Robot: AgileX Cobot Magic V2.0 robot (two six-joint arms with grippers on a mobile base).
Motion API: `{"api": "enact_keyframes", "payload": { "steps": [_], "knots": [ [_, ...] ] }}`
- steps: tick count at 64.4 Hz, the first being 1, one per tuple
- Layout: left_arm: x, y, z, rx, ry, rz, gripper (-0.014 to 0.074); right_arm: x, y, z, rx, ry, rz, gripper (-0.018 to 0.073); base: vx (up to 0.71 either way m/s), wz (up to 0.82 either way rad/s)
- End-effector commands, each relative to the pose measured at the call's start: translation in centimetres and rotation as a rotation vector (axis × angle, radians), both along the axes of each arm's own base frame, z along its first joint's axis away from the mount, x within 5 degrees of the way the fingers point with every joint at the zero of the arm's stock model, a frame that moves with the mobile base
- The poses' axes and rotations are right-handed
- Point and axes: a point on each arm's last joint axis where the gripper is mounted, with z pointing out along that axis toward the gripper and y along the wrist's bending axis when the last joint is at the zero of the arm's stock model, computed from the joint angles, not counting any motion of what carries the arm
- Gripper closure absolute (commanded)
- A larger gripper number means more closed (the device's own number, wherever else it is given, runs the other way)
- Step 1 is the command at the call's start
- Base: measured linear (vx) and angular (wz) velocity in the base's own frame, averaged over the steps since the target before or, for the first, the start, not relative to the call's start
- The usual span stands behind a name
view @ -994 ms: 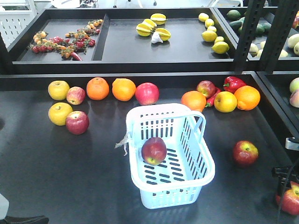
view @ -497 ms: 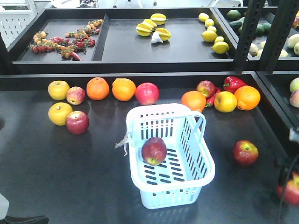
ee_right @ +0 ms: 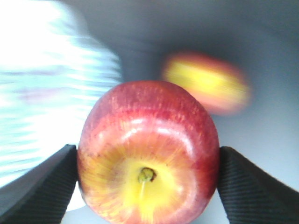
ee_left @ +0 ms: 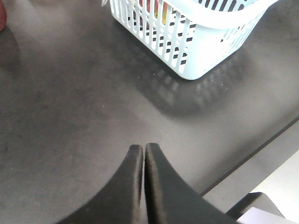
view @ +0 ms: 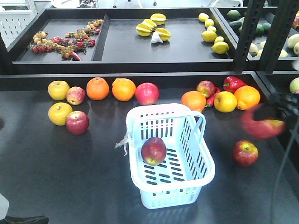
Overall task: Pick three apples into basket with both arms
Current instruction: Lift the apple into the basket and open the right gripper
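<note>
Motion-blurred apple (view: 262, 127) in right tool (ee_right: 147, 179)

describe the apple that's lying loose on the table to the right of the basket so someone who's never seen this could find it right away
Start at the pale blue basket in the middle of the dark table. Look to its right, past the long side: one dark red apple sits alone on bare tabletop, near the table's right edge. Unlike the fruit lined along the back, nothing touches it, and unlike the blurred apple above it, it rests on the surface.
</note>
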Motion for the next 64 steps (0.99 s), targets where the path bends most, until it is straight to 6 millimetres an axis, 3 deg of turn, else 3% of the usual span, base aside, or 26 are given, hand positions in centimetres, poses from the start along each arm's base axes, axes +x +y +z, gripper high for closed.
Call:
{"api": "enact_keyframes", "payload": {
  "steps": [1,15,26,32,40,57,64],
  "knots": [
    [0.6,-0.2,1.2,-0.048,-0.064,0.031,0.0604,-0.4,4.0,2.5,0.058,-0.085,0.128,0.0563,0.00,0.00],
    [0.6,-0.2,1.2,-0.048,-0.065,0.031,0.0603,0.5,11.7,0.6,0.034,-0.092,0.293,0.0561,0.00,0.00],
    [0.6,-0.2,1.2,-0.047,-0.065,0.030,0.0604,1.8,14.9,-2.3,-0.002,-0.085,0.334,0.0553,0.00,0.00],
    [0.6,-0.2,1.2,-0.047,-0.065,0.030,0.0604,2.3,15.6,-4.0,-0.015,-0.046,0.348,0.0526,0.00,0.00],
    [0.6,-0.2,1.2,-0.047,-0.065,0.030,0.0604,2.7,15.7,-5.4,-0.021,-0.011,0.362,0.0425,0.00,0.00],
    [0.6,-0.2,1.2,-0.047,-0.065,0.030,0.0604,2.9,15.7,-5.8,-0.039,-0.024,0.387,0.0018,0.00,0.00],
    [0.6,-0.2,1.2,-0.047,-0.065,0.030,0.0604,3.1,15.7,-5.8,-0.044,-0.039,0.377,-0.0092,0.00,0.00]
  ]
}}
